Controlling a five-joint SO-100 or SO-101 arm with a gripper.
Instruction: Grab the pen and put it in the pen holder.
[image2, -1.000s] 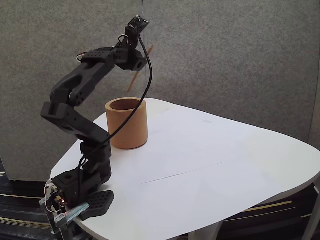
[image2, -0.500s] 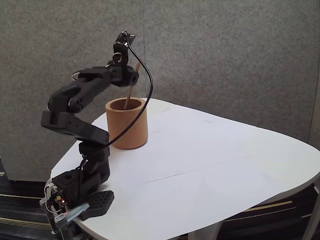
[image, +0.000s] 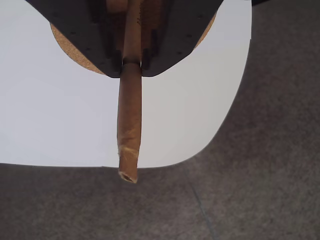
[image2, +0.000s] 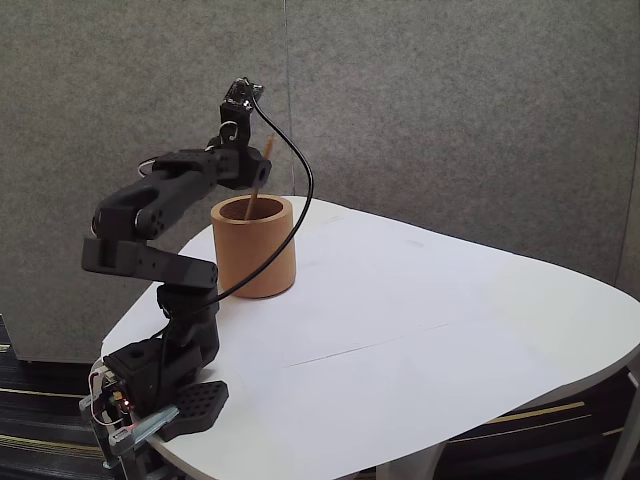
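In the fixed view's upper left, the black two-finger gripper (image2: 257, 186) is clamping the thin light-brown pen (image: 129, 117), its lower end dipping inside the tan cylindrical pen holder (image2: 255, 250) on the white table (image2: 420, 330).

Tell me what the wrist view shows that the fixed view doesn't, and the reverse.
Wrist view alone: the pincer shut on the pen, seen close, with the pen's hollow end pointing out past the table edge over grey wall.

Fixed view alone: the whole arm, its base, the black cable and the full cup.

Both: the pen, the cup's rim, the white table, the grey wall.
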